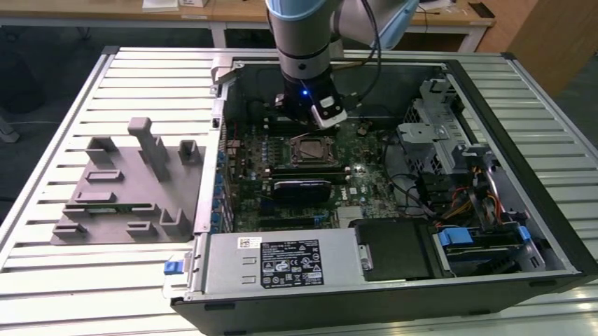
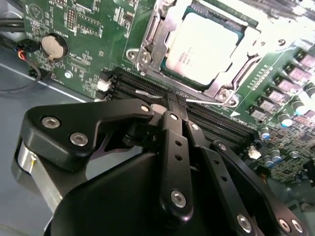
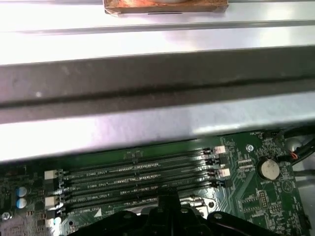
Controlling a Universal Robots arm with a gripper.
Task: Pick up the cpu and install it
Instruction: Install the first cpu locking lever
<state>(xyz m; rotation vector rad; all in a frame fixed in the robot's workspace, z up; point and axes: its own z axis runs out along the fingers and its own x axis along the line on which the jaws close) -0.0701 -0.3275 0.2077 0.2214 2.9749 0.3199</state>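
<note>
The cpu (image 2: 204, 46) lies flat in the motherboard socket (image 1: 310, 149), its silvery-white top plate facing up inside the metal frame. My gripper (image 2: 173, 105) hangs over the memory slots (image 3: 138, 179) just beside the socket. Its black fingers are pressed together with nothing between them. In the exterior view the arm's wrist (image 1: 309, 91) stands upright inside the open computer case, just behind the socket.
A grey plastic fixture tray (image 1: 122, 189) lies on the slatted table at the exterior view's left. Inside the case are the power supply (image 1: 280, 262) at the front, a drive cage (image 1: 439, 140) and cables at the right. The case wall (image 3: 147, 83) runs close behind the memory slots.
</note>
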